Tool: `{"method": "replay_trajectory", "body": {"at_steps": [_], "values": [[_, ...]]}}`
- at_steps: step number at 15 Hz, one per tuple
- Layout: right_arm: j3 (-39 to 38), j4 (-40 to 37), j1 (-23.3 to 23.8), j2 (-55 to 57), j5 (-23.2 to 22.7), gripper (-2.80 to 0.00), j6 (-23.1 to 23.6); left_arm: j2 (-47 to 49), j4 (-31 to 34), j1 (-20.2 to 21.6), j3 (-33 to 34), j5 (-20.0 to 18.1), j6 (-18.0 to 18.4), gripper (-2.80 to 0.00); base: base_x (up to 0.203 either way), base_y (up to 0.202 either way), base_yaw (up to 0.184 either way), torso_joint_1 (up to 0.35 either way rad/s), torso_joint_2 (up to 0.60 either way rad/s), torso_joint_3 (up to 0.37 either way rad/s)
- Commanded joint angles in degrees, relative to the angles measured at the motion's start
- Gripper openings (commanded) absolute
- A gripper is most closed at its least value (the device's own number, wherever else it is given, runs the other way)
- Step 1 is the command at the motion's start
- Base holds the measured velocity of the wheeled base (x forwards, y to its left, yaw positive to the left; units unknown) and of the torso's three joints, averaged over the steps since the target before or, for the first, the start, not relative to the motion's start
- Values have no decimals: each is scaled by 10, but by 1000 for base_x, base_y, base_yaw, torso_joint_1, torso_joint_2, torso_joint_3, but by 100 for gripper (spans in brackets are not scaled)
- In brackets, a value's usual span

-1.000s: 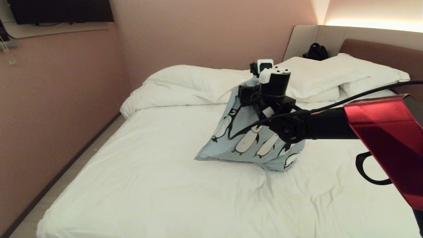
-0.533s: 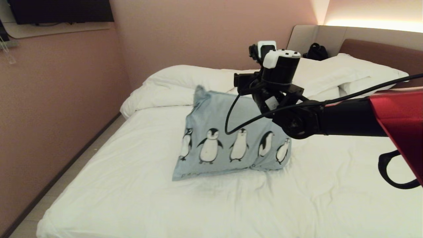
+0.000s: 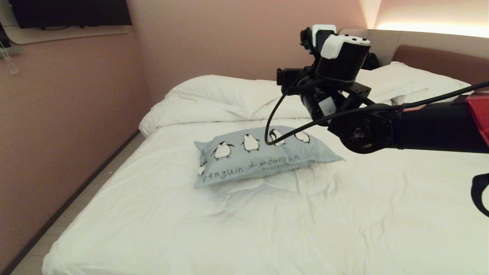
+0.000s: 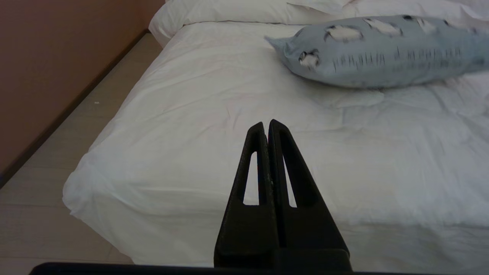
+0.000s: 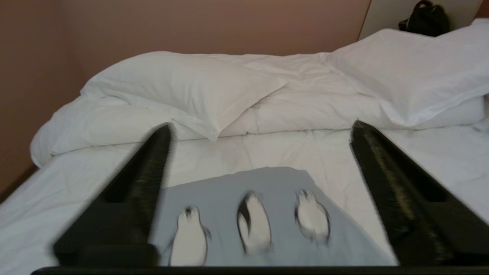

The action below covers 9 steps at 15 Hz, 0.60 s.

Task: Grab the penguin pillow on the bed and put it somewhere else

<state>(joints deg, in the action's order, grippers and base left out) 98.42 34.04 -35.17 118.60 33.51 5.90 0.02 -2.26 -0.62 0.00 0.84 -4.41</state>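
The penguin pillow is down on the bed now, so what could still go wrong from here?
The penguin pillow lies flat mid-bed, so it may hardly count as moved elsewhere. The open right gripper hangs just above it, and its dangling cable loops over the pillow and could snag the fabric as the arm withdraws.

Head: high, looking down the bed (image 3: 160, 214).
Left wrist: low at its foot.
Right wrist: above the penguin pillow (image 5: 267, 214), all share it.
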Motion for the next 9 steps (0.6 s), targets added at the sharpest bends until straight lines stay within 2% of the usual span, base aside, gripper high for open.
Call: {"method": "replay_trajectory", "body": {"at_steps": [1,9], "values": [[-19,1,4,-49,4,-280,1,0,0,0,0,0,-1,-280,0,0,0,0,0,0],[-154,-26,22,-258,41,-280,-4,0,0,0,0,0,-1,-280,0,0,0,0,0,0]]}}
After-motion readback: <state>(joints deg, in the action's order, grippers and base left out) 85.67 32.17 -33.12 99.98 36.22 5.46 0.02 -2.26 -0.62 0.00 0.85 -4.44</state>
